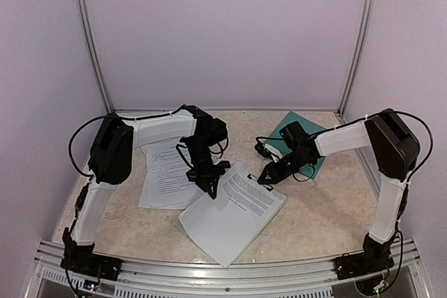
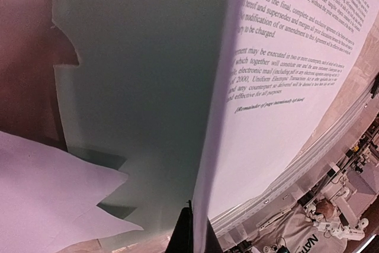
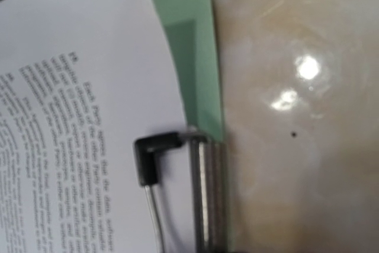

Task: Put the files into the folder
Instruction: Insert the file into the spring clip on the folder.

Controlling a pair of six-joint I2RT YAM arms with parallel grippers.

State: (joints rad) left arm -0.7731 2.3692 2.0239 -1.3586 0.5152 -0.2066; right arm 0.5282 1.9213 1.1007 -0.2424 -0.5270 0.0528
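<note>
counter (image 1: 328,207) holds the dark folder (image 1: 288,123) far right, under the right arm (image 1: 342,137); files (image 1: 234,214) lie at centre on a pale clipboard (image 3: 195,57); left tool (image 1: 209,183) is clenched on the top sheet (image 2: 284,117) at its edge, so peel it off slowly and flat; right tool (image 1: 271,172) hangs by the clip (image 3: 207,194), grip unclear

Little room left at the middle of the table (image 1: 335,207)

The centre is taken up by a clipboard (image 3: 195,57) under a printed sheet (image 1: 234,211), whose left edge is held raised by the pinched left gripper (image 1: 209,186); the right gripper (image 1: 267,175) is parked at its far edge. Loose sheets (image 1: 162,176) are spread to the left, and a folder (image 1: 288,123) is half covered by the right arm (image 1: 342,137). Bare tabletop is left open at the right.
</note>
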